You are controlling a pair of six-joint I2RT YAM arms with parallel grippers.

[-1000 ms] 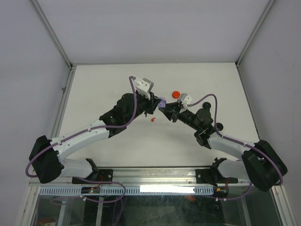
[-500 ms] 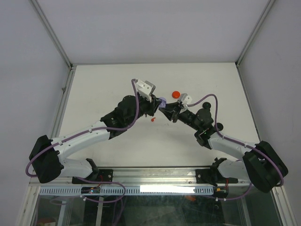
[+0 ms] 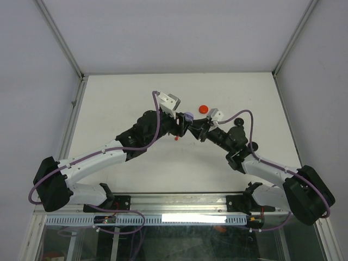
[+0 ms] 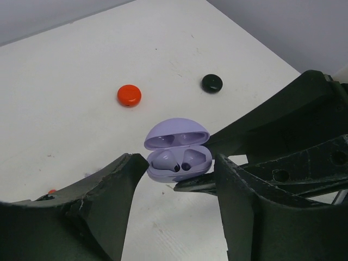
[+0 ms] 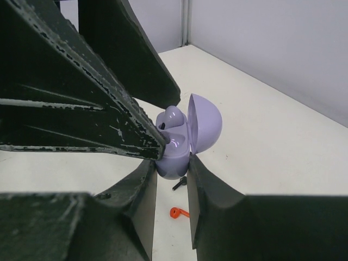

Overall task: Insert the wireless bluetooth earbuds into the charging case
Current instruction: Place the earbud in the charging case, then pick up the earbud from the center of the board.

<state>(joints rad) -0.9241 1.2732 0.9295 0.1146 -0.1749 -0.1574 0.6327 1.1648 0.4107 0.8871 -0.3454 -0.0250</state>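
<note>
The lavender charging case (image 4: 176,163) hangs above the table with its lid (image 5: 205,126) up. My right gripper (image 5: 173,163) is shut on its lower half. Two lavender earbuds (image 4: 166,160) lie in its wells. My left gripper (image 4: 174,182) is open, with the case between its fingers (image 4: 111,185); one of its fingertips (image 5: 155,142) touches the case's rim. In the top view the case (image 3: 188,116) sits between the left gripper (image 3: 181,124) and the right gripper (image 3: 191,126). A black earbud (image 5: 180,184) and a red earbud (image 5: 176,212) lie on the table below.
A closed red case (image 4: 129,95) and a closed black case (image 4: 212,82) rest on the white table (image 4: 81,60) beyond the grippers. The red case (image 3: 203,109) lies just behind the right gripper. A metal frame (image 3: 81,76) edges the table.
My left gripper has opened at the lavender case, where it was shut before. The right gripper still holds the case and has barely moved.
</note>
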